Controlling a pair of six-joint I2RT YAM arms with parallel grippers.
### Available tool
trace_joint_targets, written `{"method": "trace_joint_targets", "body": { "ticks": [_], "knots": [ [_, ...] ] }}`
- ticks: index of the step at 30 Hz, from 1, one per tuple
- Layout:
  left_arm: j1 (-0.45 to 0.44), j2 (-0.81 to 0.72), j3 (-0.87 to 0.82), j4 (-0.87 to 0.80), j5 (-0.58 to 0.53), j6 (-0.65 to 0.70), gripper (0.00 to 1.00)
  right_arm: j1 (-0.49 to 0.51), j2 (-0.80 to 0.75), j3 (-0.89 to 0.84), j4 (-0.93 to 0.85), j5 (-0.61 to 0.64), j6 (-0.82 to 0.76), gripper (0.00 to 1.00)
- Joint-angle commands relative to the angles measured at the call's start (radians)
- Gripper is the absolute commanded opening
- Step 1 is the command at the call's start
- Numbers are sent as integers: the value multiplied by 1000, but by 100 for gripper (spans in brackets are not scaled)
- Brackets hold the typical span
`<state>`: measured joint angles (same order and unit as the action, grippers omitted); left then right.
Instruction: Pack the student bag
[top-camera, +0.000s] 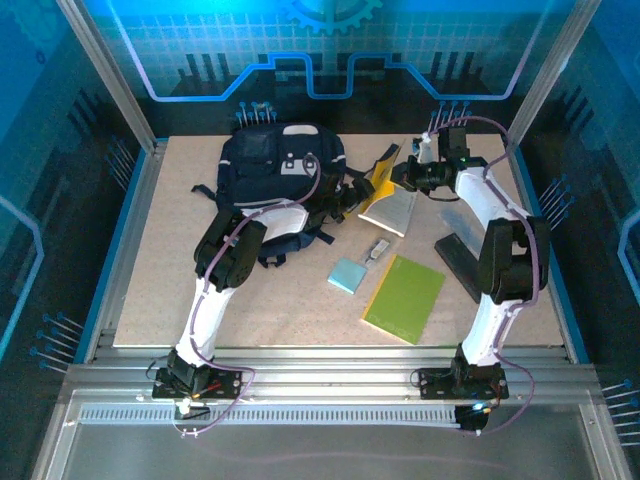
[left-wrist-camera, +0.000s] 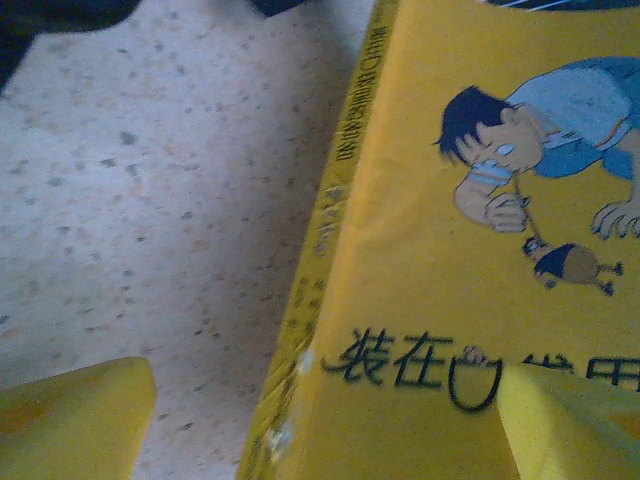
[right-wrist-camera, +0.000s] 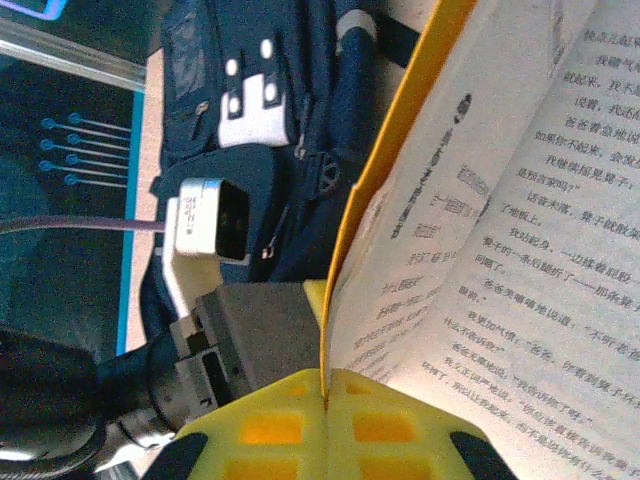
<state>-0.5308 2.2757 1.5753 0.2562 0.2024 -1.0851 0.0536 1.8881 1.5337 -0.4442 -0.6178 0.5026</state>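
Observation:
The student bag (top-camera: 268, 165), dark navy with pale patches, lies at the back left of the table; it also stands behind the book in the right wrist view (right-wrist-camera: 300, 120). A yellow-covered book (top-camera: 392, 208) hangs open just right of it. My right gripper (top-camera: 410, 176) is shut on the book's yellow cover (right-wrist-camera: 400, 130), pinched between its fingertips (right-wrist-camera: 325, 392), with printed pages fanning to the right. My left gripper (top-camera: 348, 196) is open beside the bag, its yellow fingers (left-wrist-camera: 75, 420) straddling the book's cartoon cover (left-wrist-camera: 450, 300) and spine.
On the speckled table (top-camera: 200, 290) lie a green book (top-camera: 405, 297), a light blue pad (top-camera: 347, 275), a small pale item (top-camera: 378, 250) and a dark flat book (top-camera: 460, 262) by the right arm. Metal frame rails border the table.

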Motion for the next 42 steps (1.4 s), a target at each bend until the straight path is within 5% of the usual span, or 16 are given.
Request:
{"method": "trace_joint_targets", "body": {
  "ticks": [1,15,26,31,34,38,40,42],
  "knots": [
    [7,21,-42,214,30,-114,90,23,-53,21,25,-105,26,0],
    [-18,92,-110,410,90,-277,84,-26,-90,-423,344,-165,147,0],
    [-41,70,-129,432,148,-254,66,-59,-56,-405,121,95,-8,0],
    [-74,55,-128,370,181,-230,51,-43,-30,-393,111,150,-15,0],
    [-79,47,-142,356,178,-222,22,-40,-22,-390,110,147,-14,0],
    [-80,39,-120,329,175,-206,0,-40,-59,-394,90,155,0,0],
    [-82,29,-97,314,173,-203,0,-41,-92,-393,62,175,14,13],
    [-85,12,-78,303,162,-199,0,-38,-131,-395,35,186,34,46]
  ]
}}
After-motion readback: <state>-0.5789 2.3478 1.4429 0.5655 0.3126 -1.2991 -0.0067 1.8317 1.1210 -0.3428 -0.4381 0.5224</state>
